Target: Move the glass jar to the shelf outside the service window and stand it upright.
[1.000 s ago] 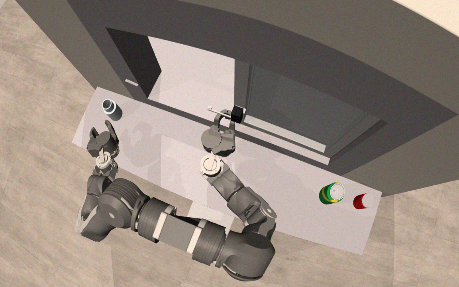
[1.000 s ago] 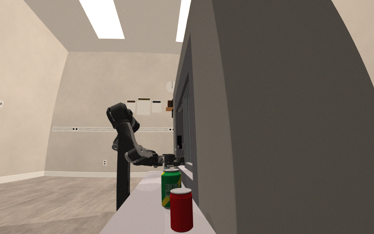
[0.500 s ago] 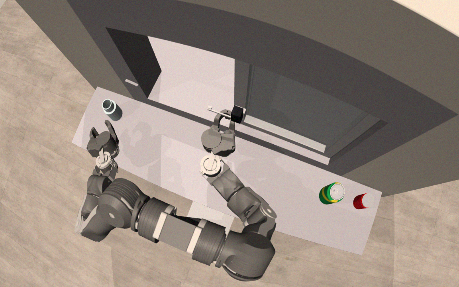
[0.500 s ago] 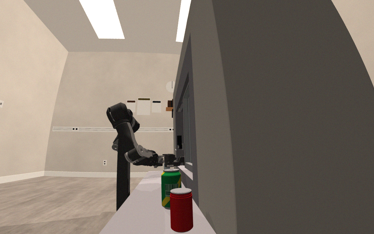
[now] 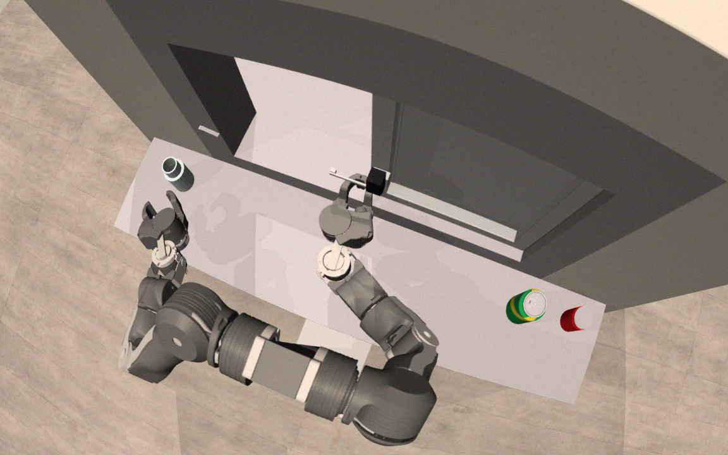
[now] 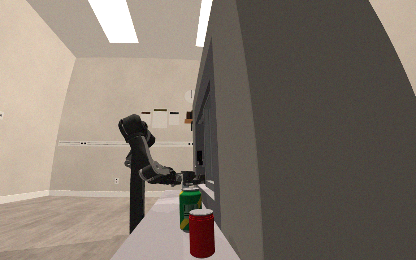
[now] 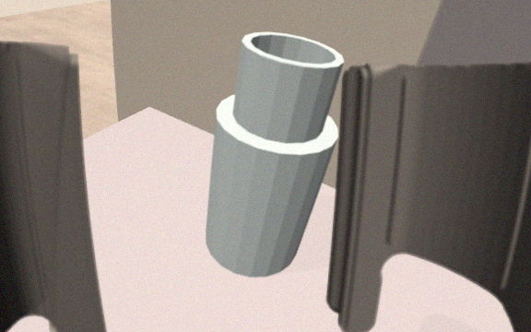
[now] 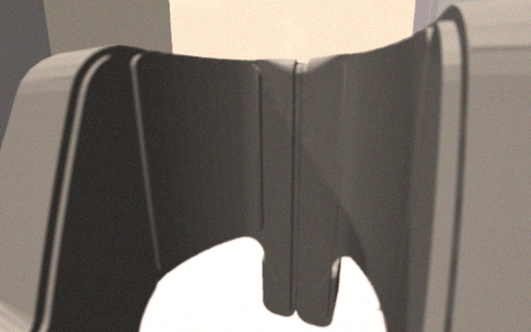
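The glass jar [image 5: 179,174] [image 7: 265,198] stands upright at the left end of the inside shelf [image 5: 276,249]; it is hidden in the exterior view. My left gripper [image 5: 159,199] [image 7: 215,184] is open and empty, just short of the jar, which shows between its fingers but nearer the right one in the left wrist view. My right gripper [image 5: 363,181] [image 8: 294,184] is shut with nothing between its fingertips, beside the black block [image 5: 376,181] at the sliding pane's edge. The clear pane [image 5: 468,163] stands to the right, and the left part of the window is open.
A green can [image 5: 525,306] [image 6: 190,207] and a red can [image 5: 570,319] [image 6: 201,234] stand at the inside shelf's right end. A thin pale bar [image 5: 344,175] sticks out left of the black block. The sill and dark wall [image 5: 196,102] bound the opening, with a pale surface [image 5: 309,107] beyond.
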`<action>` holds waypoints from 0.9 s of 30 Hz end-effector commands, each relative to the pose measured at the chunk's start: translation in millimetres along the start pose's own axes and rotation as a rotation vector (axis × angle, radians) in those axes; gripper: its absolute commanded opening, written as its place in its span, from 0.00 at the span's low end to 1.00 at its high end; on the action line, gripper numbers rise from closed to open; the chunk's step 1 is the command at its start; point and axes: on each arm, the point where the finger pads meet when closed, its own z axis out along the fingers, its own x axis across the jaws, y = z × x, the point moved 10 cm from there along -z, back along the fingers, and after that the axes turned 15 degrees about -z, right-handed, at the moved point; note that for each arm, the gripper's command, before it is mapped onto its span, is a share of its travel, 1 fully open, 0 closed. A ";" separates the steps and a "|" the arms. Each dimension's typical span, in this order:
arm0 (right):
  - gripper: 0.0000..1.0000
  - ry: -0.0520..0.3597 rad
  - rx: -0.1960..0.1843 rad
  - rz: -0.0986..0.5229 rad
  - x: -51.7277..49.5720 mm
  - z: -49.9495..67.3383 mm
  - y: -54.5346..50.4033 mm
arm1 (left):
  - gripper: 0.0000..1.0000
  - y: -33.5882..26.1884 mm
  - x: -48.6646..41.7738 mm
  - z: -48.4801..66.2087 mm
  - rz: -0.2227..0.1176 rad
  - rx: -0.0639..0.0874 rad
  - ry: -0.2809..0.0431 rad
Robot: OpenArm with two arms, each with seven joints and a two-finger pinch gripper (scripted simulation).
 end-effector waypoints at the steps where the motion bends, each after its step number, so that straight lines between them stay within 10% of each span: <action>1: 0.00 0.005 0.002 0.001 1.2 1.3 -1.3 | 0.30 -0.7 0.4 0.0 -0.002 0.002 0.003; 15: 0.00 0.021 -0.005 0.001 4.0 4.6 -0.7 | 0.30 -1.8 1.0 0.3 0.001 0.003 0.010; 27: 0.00 0.017 -0.004 0.001 3.3 3.7 -0.9 | 0.66 -37.6 9.7 7.3 0.046 -0.023 0.099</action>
